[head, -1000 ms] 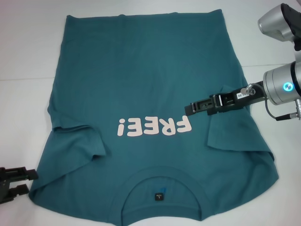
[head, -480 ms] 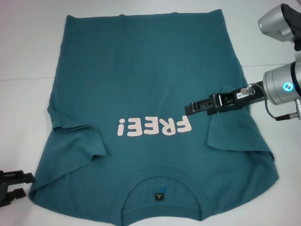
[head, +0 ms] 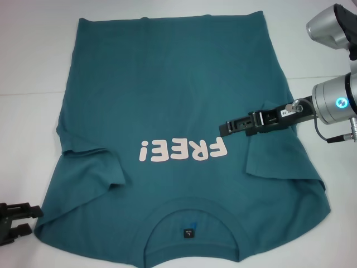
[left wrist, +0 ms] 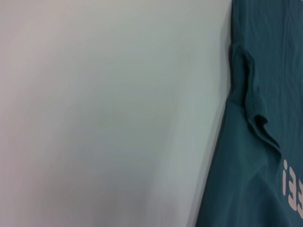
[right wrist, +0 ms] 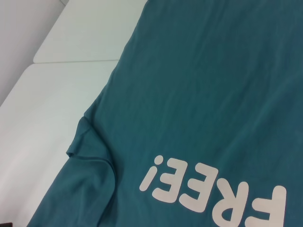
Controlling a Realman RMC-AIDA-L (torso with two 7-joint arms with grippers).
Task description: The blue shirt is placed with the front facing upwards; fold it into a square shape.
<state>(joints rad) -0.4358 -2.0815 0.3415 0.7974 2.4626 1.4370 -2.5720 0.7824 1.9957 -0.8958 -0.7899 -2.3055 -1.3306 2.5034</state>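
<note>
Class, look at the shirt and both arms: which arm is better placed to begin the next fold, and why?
Probably the left. Its pincer sits low at the shirt's edge, at the table's near-left corner; the right pincer hovers over the blue shirt beside the folded-in right sleeve.

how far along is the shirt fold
Done: both short sleeves of the dark teal-blue cotton T-shirt with its pale pink "FREE!" print lie folded inward over the body. In hand: the right hand hovers over the shirt's right side; the left hand sits off the shirt near the collar-side corner. Left: body folds into a square.
</note>
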